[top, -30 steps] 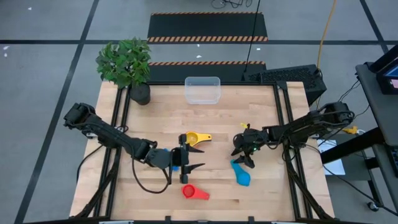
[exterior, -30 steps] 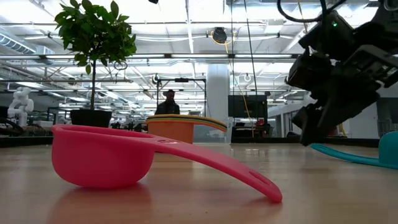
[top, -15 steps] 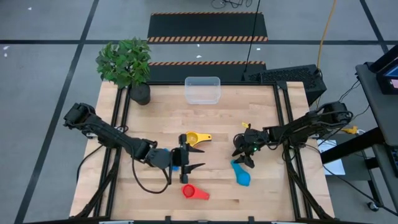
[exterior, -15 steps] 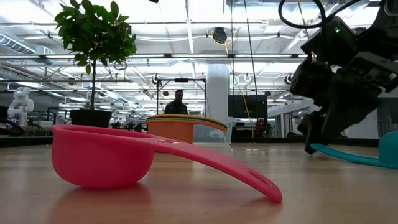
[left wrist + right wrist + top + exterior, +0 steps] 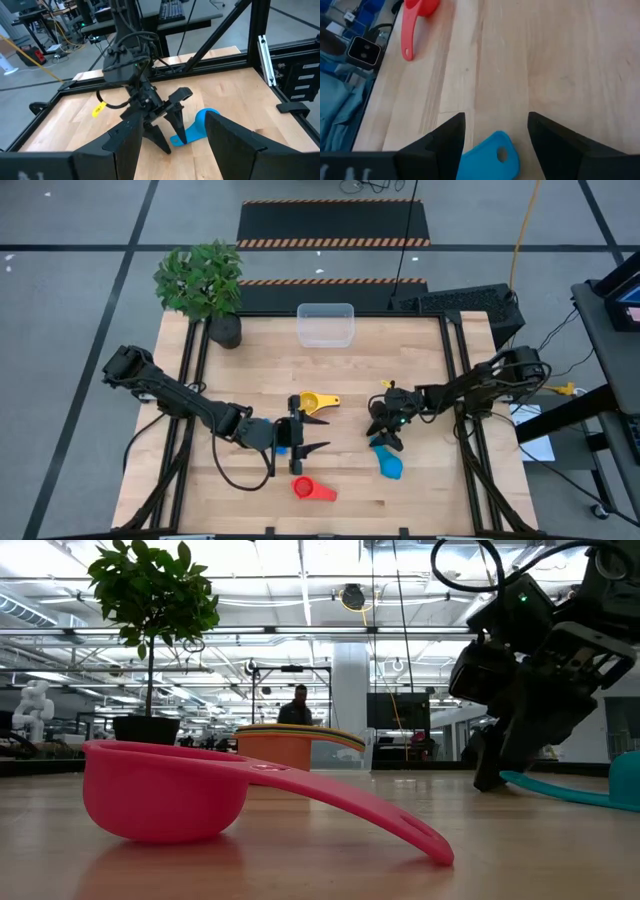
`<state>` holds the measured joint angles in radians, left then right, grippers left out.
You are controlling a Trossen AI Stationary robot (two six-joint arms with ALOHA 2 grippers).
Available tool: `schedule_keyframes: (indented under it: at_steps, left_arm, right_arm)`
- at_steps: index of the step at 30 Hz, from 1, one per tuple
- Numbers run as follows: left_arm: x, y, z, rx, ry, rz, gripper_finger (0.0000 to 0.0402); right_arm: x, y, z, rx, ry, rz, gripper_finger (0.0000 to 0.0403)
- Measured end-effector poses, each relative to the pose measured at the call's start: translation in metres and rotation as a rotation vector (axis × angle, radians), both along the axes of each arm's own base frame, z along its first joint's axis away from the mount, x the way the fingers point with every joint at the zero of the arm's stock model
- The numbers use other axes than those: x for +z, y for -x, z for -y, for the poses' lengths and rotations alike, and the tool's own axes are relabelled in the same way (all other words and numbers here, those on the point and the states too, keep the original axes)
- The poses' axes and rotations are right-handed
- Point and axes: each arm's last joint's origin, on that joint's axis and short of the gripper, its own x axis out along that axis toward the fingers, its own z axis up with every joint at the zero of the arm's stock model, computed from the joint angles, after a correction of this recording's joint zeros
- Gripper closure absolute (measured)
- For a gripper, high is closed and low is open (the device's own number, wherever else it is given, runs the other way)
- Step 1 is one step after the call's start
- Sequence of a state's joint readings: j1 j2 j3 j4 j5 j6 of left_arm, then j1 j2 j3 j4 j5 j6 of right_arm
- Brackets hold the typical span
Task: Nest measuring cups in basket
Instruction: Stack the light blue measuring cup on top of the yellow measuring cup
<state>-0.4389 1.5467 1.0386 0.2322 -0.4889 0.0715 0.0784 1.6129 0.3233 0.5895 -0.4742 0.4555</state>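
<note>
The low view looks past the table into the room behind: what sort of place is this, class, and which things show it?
Probably a robotics lab or workshop hall: long rows of ceiling lights, a white humanoid robot figure at the far left, and a person standing among metal frames and equipment far behind the wooden table.

There is no text, label, brand, number or sign that I can read in these pictures, not on any object or in the room.
</note>
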Motion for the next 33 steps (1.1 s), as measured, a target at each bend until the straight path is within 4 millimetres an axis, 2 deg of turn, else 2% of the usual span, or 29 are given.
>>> schedule_keyframes:
  at_steps: [10, 15, 20, 26, 33]
  left_arm:
    - [0.0, 0.0, 0.0, 0.0, 0.005, -0.003, 0.0183]
    - [0.0, 0.0, 0.0, 0.002, 0.016, -0.002, 0.0183]
    - [0.0, 0.0, 0.0, 0.002, 0.017, -0.002, 0.0183]
    - [0.0, 0.0, 0.0, 0.003, 0.018, -0.003, 0.0183]
    - [0.0, 0.0, 0.0, 0.004, 0.023, -0.002, 0.0183]
  right_arm:
    - [0.0, 0.006, -0.002, 0.062, -0.06, -0.057, 0.0267]
    - [-0.002, 0.008, -0.002, 0.079, -0.043, -0.079, 0.0285]
    - [-0.003, 0.008, 0.0, 0.083, -0.026, -0.071, 0.028]
    - [0.001, 0.008, 0.004, 0.054, -0.024, -0.066, 0.0256]
    - [0.001, 0.016, 0.005, 0.001, -0.032, -0.168, 0.0239]
